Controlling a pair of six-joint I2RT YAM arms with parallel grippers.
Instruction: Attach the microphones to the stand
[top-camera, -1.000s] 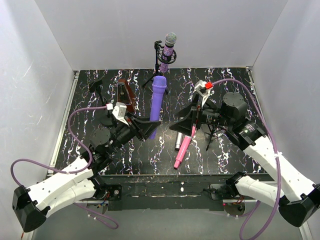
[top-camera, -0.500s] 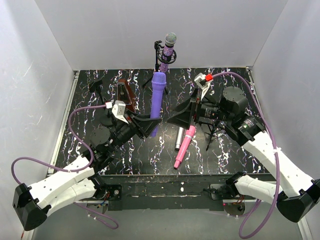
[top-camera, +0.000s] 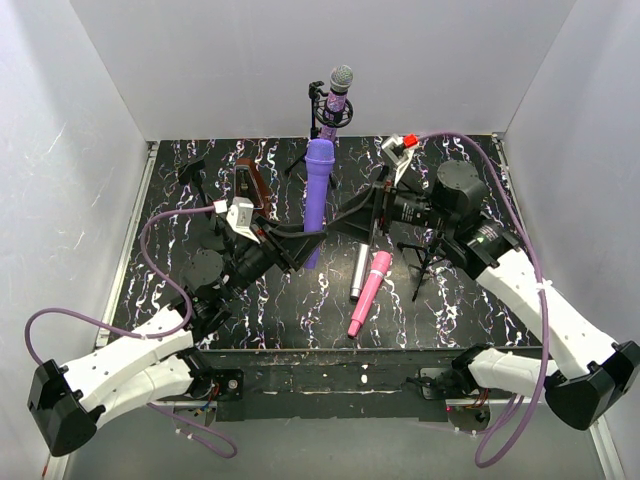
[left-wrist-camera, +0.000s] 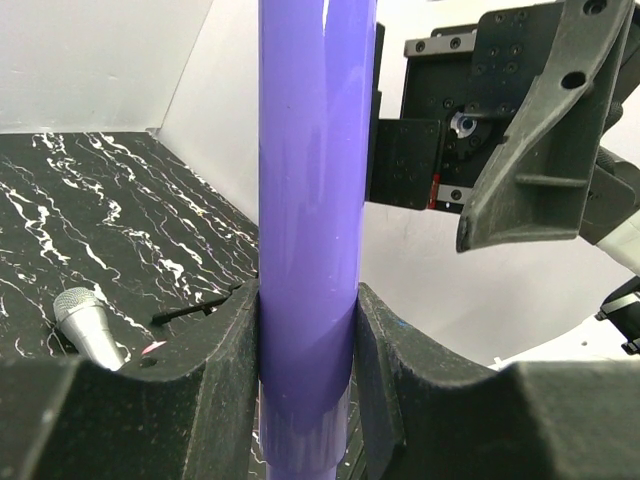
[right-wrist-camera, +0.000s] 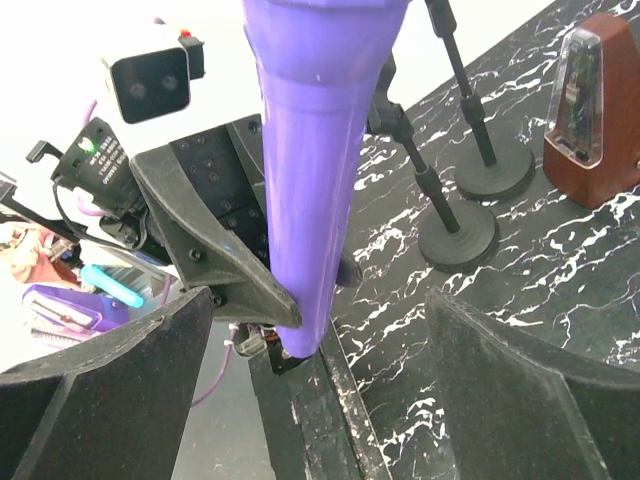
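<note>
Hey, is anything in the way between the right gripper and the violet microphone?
Nothing visible. The violet microphone, clamped upright by the left gripper, stands straight ahead of the right gripper, whose jaws are open, with bare space on both sides.

The stand (top-camera: 318, 120) is blocking 12 o'clock of the upright violet microphone (top-camera: 318, 195). The red box (top-camera: 252, 190) is crowding 9 o'clock. The silver microphone (top-camera: 356, 272) and pink microphone (top-camera: 366, 295) are lying at 5 o'clock, and bare tabletop (top-camera: 300, 300) is showing at 6 o'clock.
</note>
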